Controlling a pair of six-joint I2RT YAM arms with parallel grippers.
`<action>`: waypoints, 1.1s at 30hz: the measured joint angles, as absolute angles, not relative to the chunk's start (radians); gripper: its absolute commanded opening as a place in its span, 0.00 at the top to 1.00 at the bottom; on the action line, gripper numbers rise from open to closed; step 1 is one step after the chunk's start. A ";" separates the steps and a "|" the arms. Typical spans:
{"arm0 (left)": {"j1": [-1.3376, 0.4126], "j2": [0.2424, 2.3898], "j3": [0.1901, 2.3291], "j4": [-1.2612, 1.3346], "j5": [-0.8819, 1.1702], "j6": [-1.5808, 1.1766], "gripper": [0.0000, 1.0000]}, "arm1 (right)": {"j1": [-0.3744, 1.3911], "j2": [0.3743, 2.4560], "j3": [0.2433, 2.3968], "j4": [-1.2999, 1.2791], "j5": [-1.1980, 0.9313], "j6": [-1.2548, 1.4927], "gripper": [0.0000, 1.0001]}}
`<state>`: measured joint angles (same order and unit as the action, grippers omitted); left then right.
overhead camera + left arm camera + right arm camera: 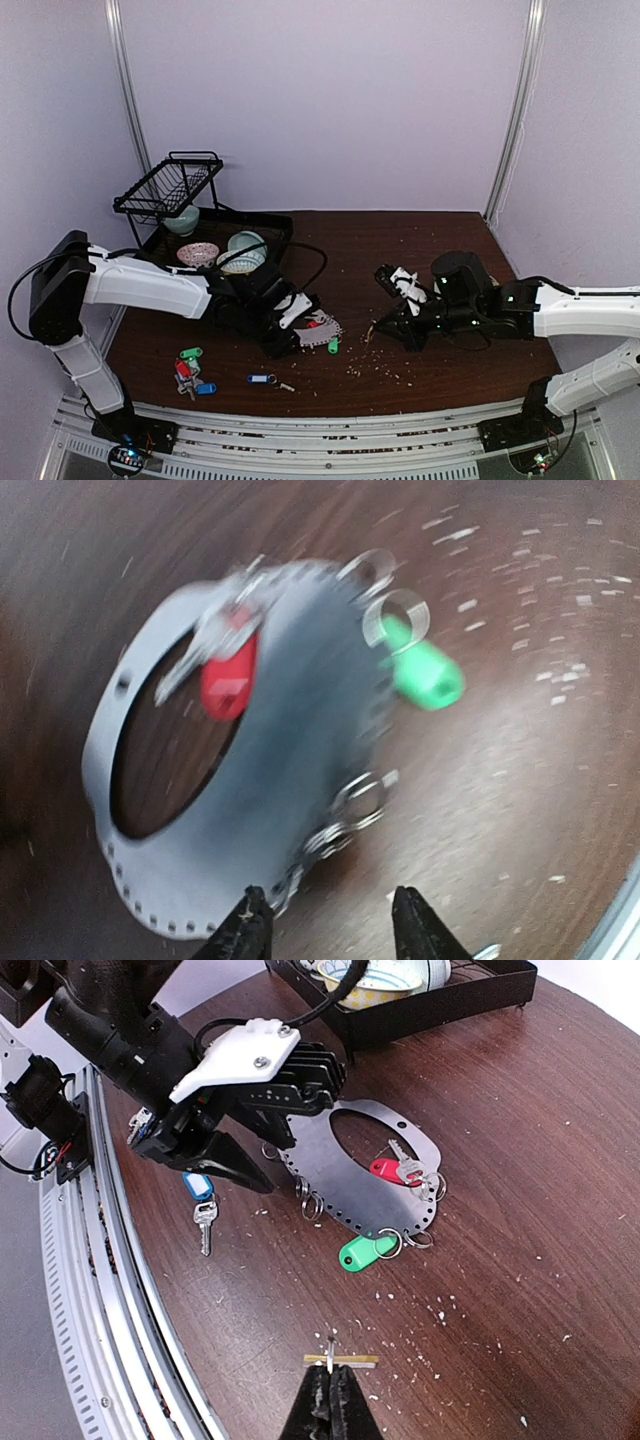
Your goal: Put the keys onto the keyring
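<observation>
Lilac walls, dark brown wooden counter (pixel 420 250) dusted with pale crumbs. A black wire dish rack (pixel 165 190) with bowls sits back left.

The flat silver-grey oval keyring (pixel 325 1182) lies mid-counter, left of centre, under the left arm. Two keys look done: the red-tagged silver key (pixel 388 1170) and the green-tagged silver key (pixel 360 1254) each hang on a small wire ring at its rim.

Still loose:
- One blue-tagged key (pixel 200 1198) near the front rail.
- A small heap of green, red and blue tagged keys (pixel 190 368) at front left.

Roughly a third done, judging by count.

Left fingers (pixel 235 1160) are at a medium gap over the keyring's near rim. Bare counter shows between them and they hold nothing.

Right fingers (pixel 330 1400) are fully closed, well apart from the keyring. A small bare metal ring sits right at the tips and looks pinched, so it is probably next to go on.

No readable brands, labels or writing; the tags look blank.
</observation>
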<state>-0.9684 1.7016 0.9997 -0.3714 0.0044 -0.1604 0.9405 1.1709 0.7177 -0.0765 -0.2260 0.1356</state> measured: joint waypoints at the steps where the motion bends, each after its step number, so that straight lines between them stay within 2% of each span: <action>1: -0.978 1.701 1.010 -0.358 0.021 -0.124 0.55 | 0.941 1.171 0.718 -0.080 -0.226 0.136 1.00; 3: -1.000 1.705 1.031 -0.326 0.046 -0.058 0.56 | 0.941 1.169 0.718 -0.082 -0.225 0.137 1.00; 9: -1.031 1.849 1.188 -0.242 0.118 0.128 0.73 | 0.938 1.120 0.717 -0.096 -0.180 0.148 1.00; 18: -0.968 2.004 1.325 -0.282 0.246 0.381 0.74 | 0.894 1.100 0.706 -0.126 -0.133 0.167 1.00; 27: -0.929 2.052 1.402 -0.368 0.294 0.489 0.73 | 0.889 1.100 0.693 -0.126 -0.134 0.168 1.00; 33: -0.932 2.088 1.423 -0.397 0.302 0.511 0.78 | 0.885 1.100 0.692 -0.126 -0.136 0.165 1.00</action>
<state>-0.9321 2.0880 1.4231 -0.3973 0.3016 0.5110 0.8848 1.1000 0.6922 -0.1261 -0.1356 0.1650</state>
